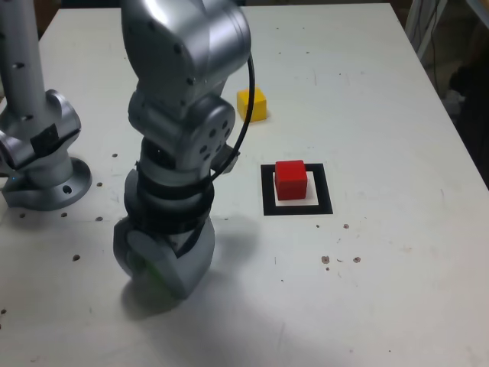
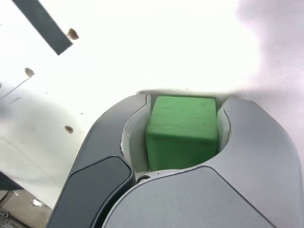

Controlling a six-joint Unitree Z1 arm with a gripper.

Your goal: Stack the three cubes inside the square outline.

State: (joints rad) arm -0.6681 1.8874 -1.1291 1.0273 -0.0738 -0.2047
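Exterior and wrist views, read from the exterior view's left, with all places given relative to the square outline (image 1: pixel 297 190). Far to the outline's left a second arm's grey base (image 1: pixel 42 180) stands on the white table (image 1: pixel 397 290). Next, left of the outline and nearer the camera, the working arm points down at the table, and its gripper (image 1: pixel 157 267) sits low over the surface; a faint green tint shows between its parts. The wrist view resolves this: the green cube (image 2: pixel 183 130) sits between the two jaws, which have narrowed onto its side faces and appear to touch it, so the claw is judged to be holding the cube, which seems to rest on the table. The yellow cube (image 1: pixel 252 104) lies beyond the outline and slightly to its left, well apart from it. The red cube (image 1: pixel 291 180) stands upright inside the outline, on the pale centre. A thin black strip (image 2: pixel 42 23) appears only in the wrist view; its place relative to the outline cannot be told. Likely faults: if the grip is uneven, the green cube may twist or slip during the lift; if it is set down off-centre on the red cube, it may topple or push the red cube across the frame; the bulky wrist, swinging toward the outline, could also strike the red cube.
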